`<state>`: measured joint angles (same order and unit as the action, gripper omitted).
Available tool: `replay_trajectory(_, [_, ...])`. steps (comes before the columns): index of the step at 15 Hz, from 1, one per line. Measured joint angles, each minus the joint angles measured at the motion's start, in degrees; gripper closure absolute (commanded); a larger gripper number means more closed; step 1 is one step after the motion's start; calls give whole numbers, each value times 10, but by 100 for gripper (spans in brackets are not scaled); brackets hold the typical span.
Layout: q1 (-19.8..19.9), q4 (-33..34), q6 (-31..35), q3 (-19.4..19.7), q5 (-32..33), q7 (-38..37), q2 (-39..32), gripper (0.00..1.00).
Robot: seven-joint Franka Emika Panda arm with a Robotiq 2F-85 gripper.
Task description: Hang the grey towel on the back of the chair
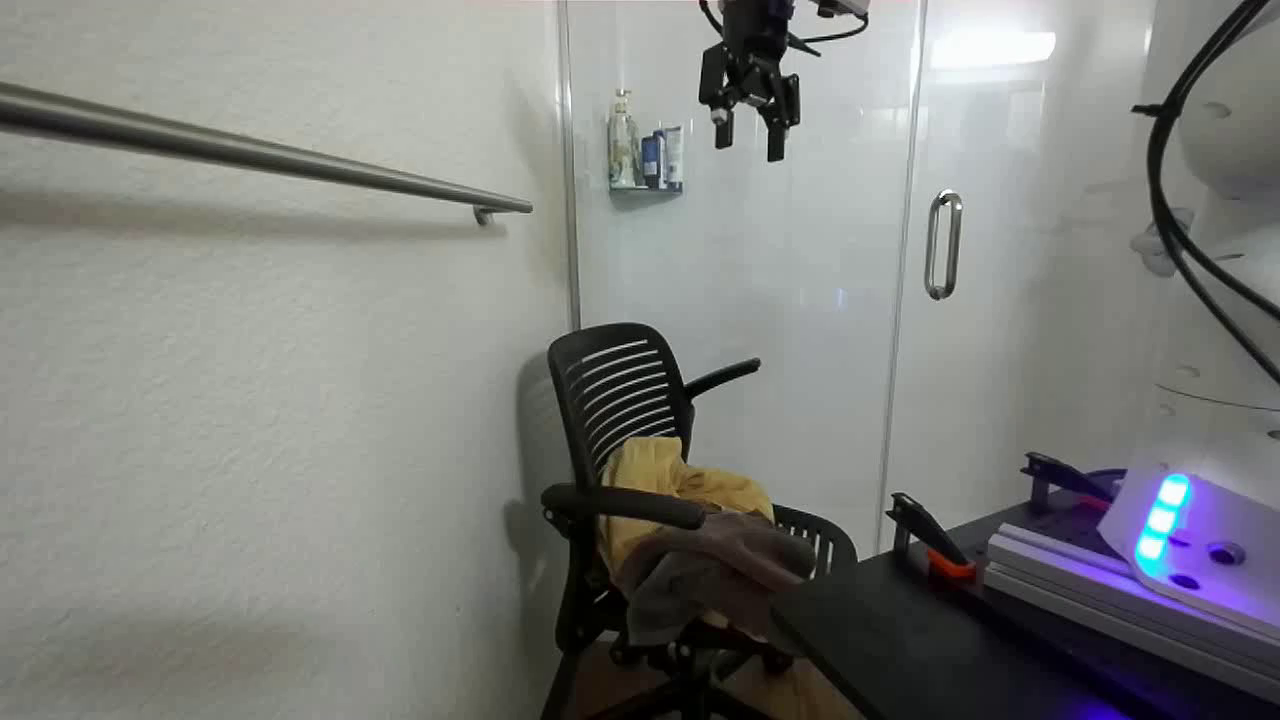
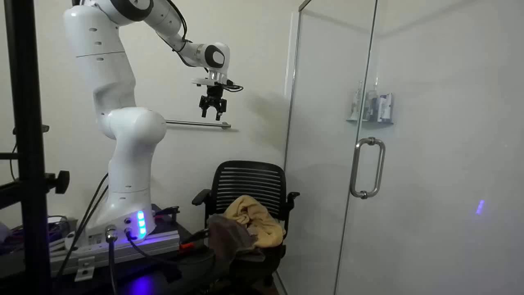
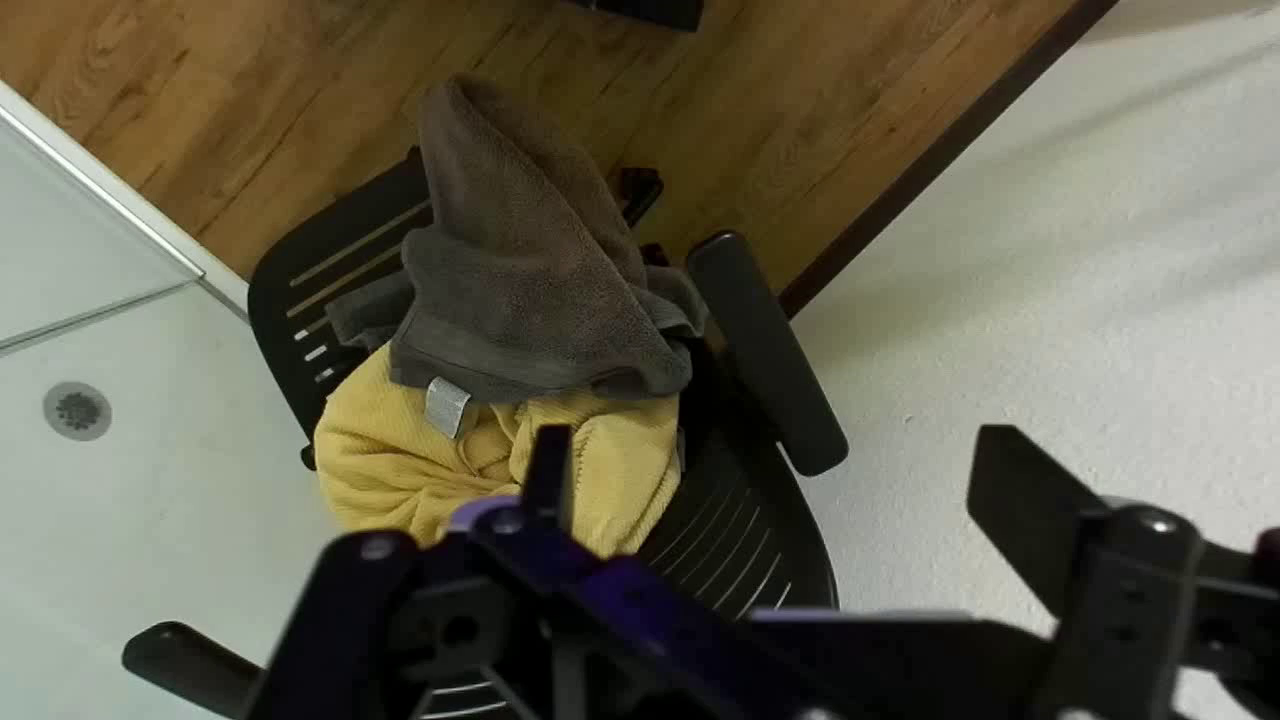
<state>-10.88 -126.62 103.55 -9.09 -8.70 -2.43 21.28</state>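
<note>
“On the seat of the chair, what's there?”

“Two cloths in one heap. The grey towel lies rumpled toward the front, just beside an armrest and partly over the mustard-yellow cloth, with one end sagging past the front edge.”

“And the yellow one?”

“Bunched farther back, rising before the lower slats of the backrest. A pale tag shows where the two meet; which of them it belongs to, I can't tell.”

“Where's the gripper?”

“High above all that, pointing down, well apart from both cloths. Both exterior views show it so.”

“Holding anything?”

“Its fingers stand spread wide. In the wrist view I look between them at a bit of yellow cloth, the chair and the pale wall.”

“What else is around?”

“A metal rail runs along that wall. Glass panels meet it behind the chair; one has a looped handle, and through the glass there's a small shelf of bottles. In an exterior view, a black table stands near the chair, carrying the white arm base. Blue lights glow on the base, and a black clamp sits at the table's edge.”
</note>
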Motion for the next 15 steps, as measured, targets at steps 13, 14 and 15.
replay_trajectory(13, [53, 42, 85, 37, -12, -163, -314, 0])
replay_trajectory(14, [53, 57, 89, 43, -24, -175, -351, 0])
replay_trajectory(15, [54, 73, 89, 47, -39, -185, -385, 0])
